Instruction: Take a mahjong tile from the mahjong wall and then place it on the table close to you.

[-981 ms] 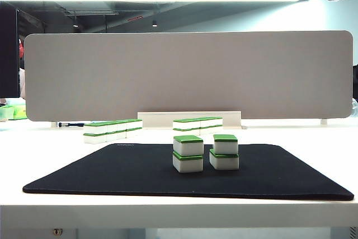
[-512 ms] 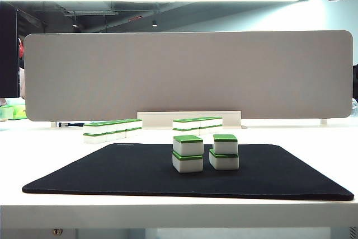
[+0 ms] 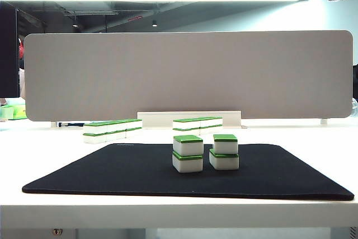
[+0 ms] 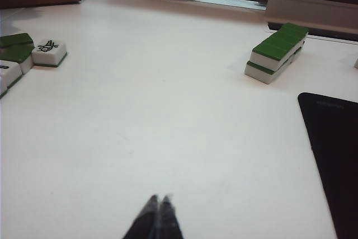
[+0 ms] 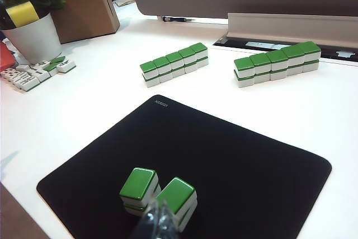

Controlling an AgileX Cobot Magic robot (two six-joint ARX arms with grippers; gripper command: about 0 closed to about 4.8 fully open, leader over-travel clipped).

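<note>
— Right wrist view: where is the mahjong wall [image 5: 174,64] seen?
— Behind the mat [image 5: 235,155]. The right gripper [image 5: 158,216], seemingly clenched, is held high, to the right of two stacks [image 5: 159,193]; the left gripper [image 4: 159,202] is clenched, empty.

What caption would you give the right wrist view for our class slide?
Right gripper, shut and empty, hovers high to the right of two green-topped tile stacks on the black mat, with two mahjong wall rows behind.

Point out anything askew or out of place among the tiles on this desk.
On the black rectangular mat, two two-high stacks of green-topped white tiles stand at differing angles, not flush. By the white plant pot, loose tiles lie scattered, some face up. Both far tile rows look straight. Both pincers appear shut, holding nothing.
</note>
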